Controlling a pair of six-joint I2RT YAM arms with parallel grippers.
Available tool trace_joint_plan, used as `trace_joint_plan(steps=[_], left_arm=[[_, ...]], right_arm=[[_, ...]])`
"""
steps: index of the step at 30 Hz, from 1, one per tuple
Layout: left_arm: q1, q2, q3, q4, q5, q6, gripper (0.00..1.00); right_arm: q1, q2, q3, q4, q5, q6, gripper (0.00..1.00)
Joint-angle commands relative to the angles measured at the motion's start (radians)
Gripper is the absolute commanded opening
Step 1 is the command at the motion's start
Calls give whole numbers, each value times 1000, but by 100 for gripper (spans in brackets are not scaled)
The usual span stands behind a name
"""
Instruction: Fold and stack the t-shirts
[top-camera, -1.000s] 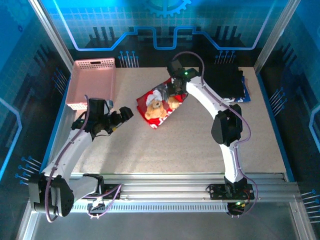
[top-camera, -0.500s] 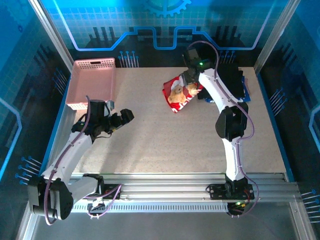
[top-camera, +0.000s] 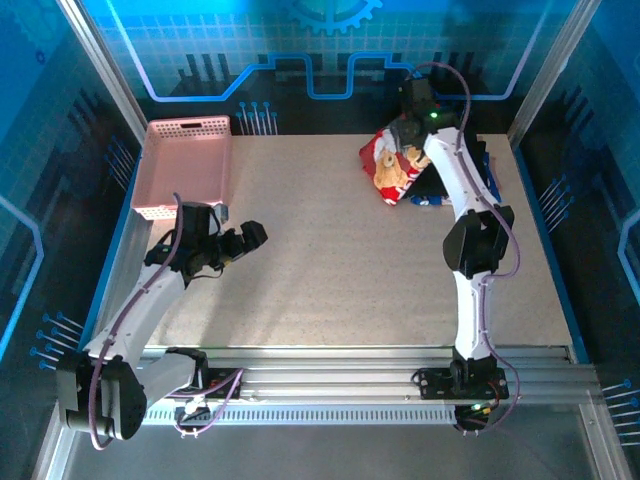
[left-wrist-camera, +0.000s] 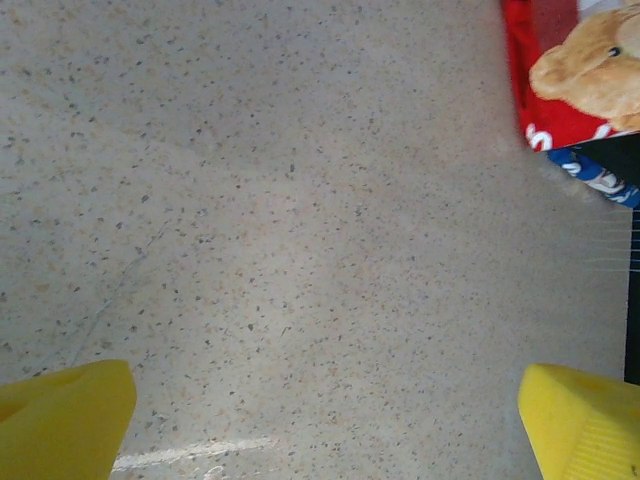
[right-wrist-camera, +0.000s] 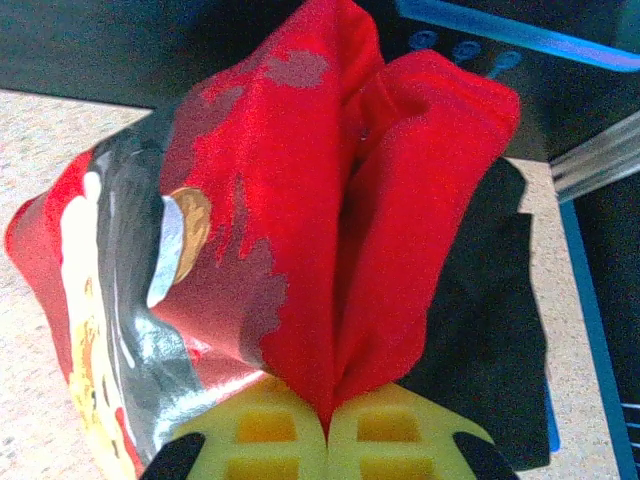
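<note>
In the top view, the basket (top-camera: 190, 165) sits at 10 o'clock on the table (top-camera: 330, 280), its open side up. Just below it, at 9 o'clock, the left gripper (top-camera: 250, 233) hovers over bare table and points toward 3 o'clock. Its wrist view shows the left gripper (left-wrist-camera: 325, 420) spread wide, with 2 yellow fingertips (left-wrist-camera: 60, 415) at the lower corners and nothing between them. The same view catches the red shirt (left-wrist-camera: 560, 80) at 1 o'clock, its teddy-bear print facing the camera, with a blue and white edge of the dark shirts (left-wrist-camera: 592, 172) just beneath it.

Across the table in the top view, the red shirt (top-camera: 390, 165) hangs bunched at 1 o'clock, well apart from the left gripper. The right gripper (top-camera: 405, 135) grips it from above. In the right wrist view the right gripper (right-wrist-camera: 327, 425) is pressed together on a gathered fold of the red shirt (right-wrist-camera: 300, 200), whose cloth runs from the yellow pads toward 12 o'clock, with the print on its left flank.

The dark shirts (top-camera: 465, 165) lie folded in a stack at 2 o'clock, just right of the red shirt. Black cloth (right-wrist-camera: 490, 300) shows behind the red fold. Whether the red shirt's lower end touches the stack cannot be told.
</note>
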Motion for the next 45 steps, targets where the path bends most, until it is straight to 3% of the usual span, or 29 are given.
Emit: trace_joint_plan(steps=[1,7,11,15,17,19,21,22,26,31,33,39,45], left_arm=[[-2,-18,-26,-26,-28,36,99],[2,-22,-29,-60,-28,54,99],[3,-22,-36,-94,-32,64,99],[3,-25,-45,-125,-32,67,99],[3,-28,-57,-125,-31,64,99],[3,-23,-63,-125,-32,61,99],[3,-19,-66,-119,-29,54,99],[3,-18,-65,-118,-27,50,99],[3,-13,-59,-118,-7,41,99],[3,-54,-49,-154,-9,44,99],[3,-80,-44,-160,-3,49,99],[2,-196,-15,-147,-61,60,99],[10,-315,-85,-26,-318,30,99]], right_arm=[[-85,-30,25,37,-46,56,0],[-238,7,0,50,-197,129,0],[-244,-18,-98,216,-188,4,0],[-239,-7,-78,197,-149,-41,3],[-238,-7,-74,181,-107,-51,12],[-238,-6,-71,174,-36,-72,47],[-239,-5,-66,165,61,-89,68],[-239,-6,-66,163,120,-92,74],[-249,-25,-89,154,241,-63,83],[-251,-84,-130,124,215,-1,85],[-244,-154,-212,160,168,11,86],[-215,-554,-703,344,-70,58,96],[-135,-1125,-1313,379,-243,117,100]])
